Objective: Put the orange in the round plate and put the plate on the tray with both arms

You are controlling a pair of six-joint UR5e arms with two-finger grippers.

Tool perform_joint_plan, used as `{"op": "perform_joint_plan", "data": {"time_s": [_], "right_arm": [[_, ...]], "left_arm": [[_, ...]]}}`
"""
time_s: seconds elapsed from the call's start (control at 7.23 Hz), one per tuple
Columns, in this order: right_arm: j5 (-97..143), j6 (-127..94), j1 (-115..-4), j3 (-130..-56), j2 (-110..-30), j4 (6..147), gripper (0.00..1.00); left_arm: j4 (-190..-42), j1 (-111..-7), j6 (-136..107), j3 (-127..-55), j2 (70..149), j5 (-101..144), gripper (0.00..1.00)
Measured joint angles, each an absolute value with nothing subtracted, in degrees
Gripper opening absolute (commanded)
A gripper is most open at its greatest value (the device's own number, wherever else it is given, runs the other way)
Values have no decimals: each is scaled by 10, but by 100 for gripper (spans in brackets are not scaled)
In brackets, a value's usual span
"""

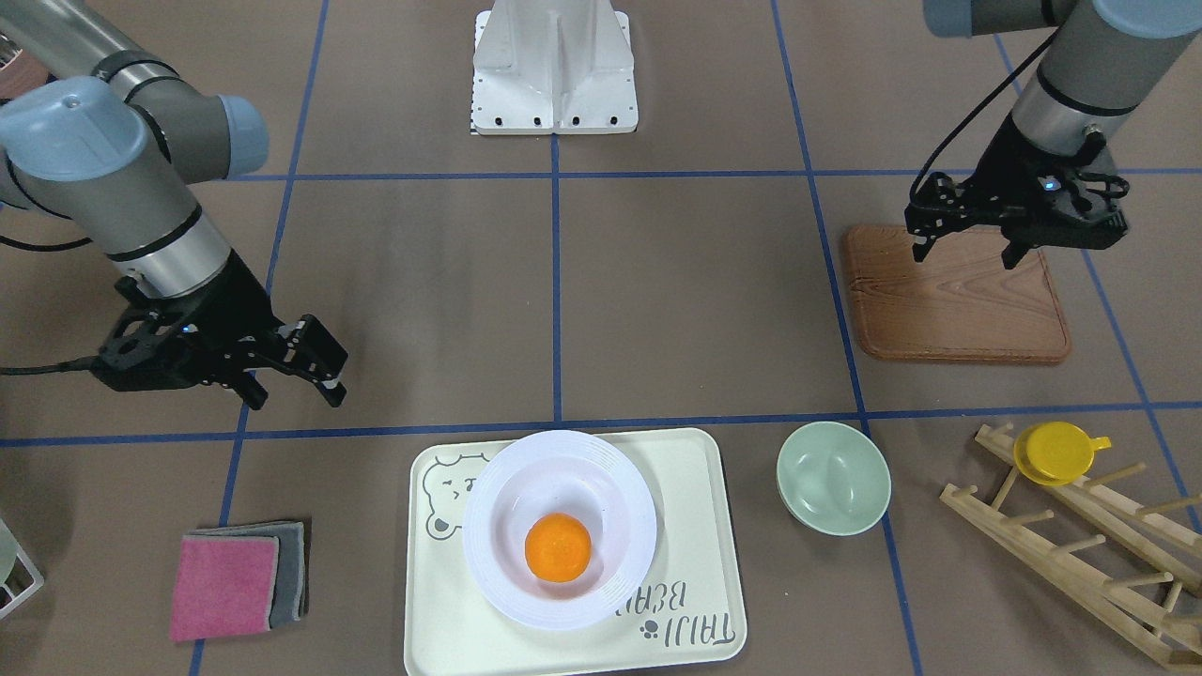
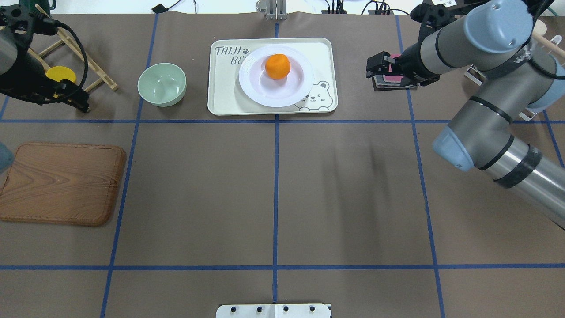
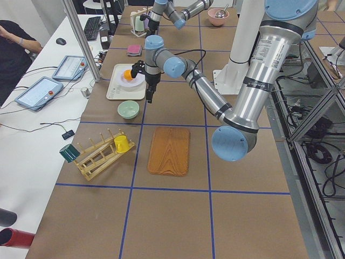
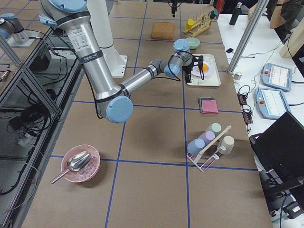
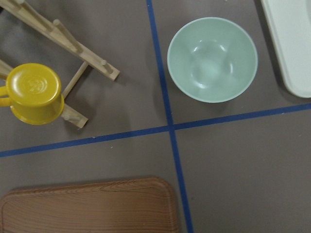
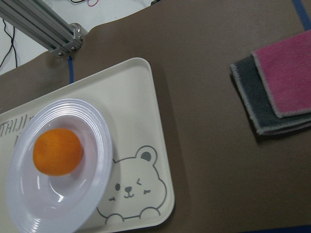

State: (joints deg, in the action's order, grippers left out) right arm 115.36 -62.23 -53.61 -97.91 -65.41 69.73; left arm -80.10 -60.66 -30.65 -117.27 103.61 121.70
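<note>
The orange (image 1: pixel 558 547) lies in the white round plate (image 1: pixel 507 488), and the plate rests on the cream tray (image 1: pixel 695 526) with the bear drawing. The right wrist view shows the same: orange (image 6: pixel 57 151), plate (image 6: pixel 95 145), tray (image 6: pixel 141 111). My right gripper (image 1: pixel 295 400) hangs open and empty above the table, off the tray's corner near the cloths. Above the wooden board my left gripper (image 1: pixel 965 255) is open too, holding nothing. Neither gripper touches the plate.
A pale green bowl (image 1: pixel 834 477) sits beside the tray. The brown wooden board (image 1: pixel 953 310) lies under the left gripper. A yellow cup (image 1: pixel 1054 453) hangs on a wooden rack (image 1: pixel 1080 554). Pink and grey cloths (image 1: pixel 235 580) lie near the right gripper. A person (image 3: pixel 13 46) sits at the side desk.
</note>
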Motion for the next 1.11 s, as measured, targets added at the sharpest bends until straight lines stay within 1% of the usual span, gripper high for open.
{"op": "perform_joint_plan", "data": {"time_s": [0.28, 0.41, 0.69, 0.83, 0.97, 1.11], "right_arm": [[1186, -457, -594, -1036, -689, 844, 100], [1211, -376, -630, -1046, -709, 889, 100], [1289, -223, -719, -1047, -764, 934, 100], [1308, -166, -752, -1039, -793, 940, 100], [1314, -123, -776, -1028, -816, 942, 100], [1315, -90, -793, -1019, -835, 942, 100]], "left_arm": [[-803, -666, -201, -1179, 969, 1248, 98], [-805, -690, -158, -1178, 941, 1256, 98], [-810, -731, -101, -1172, 894, 1265, 99], [-823, -754, -86, -1157, 874, 1277, 99], [-853, -778, -67, -1126, 857, 1291, 99], [-898, -797, -45, -1080, 845, 1300, 99]]}}
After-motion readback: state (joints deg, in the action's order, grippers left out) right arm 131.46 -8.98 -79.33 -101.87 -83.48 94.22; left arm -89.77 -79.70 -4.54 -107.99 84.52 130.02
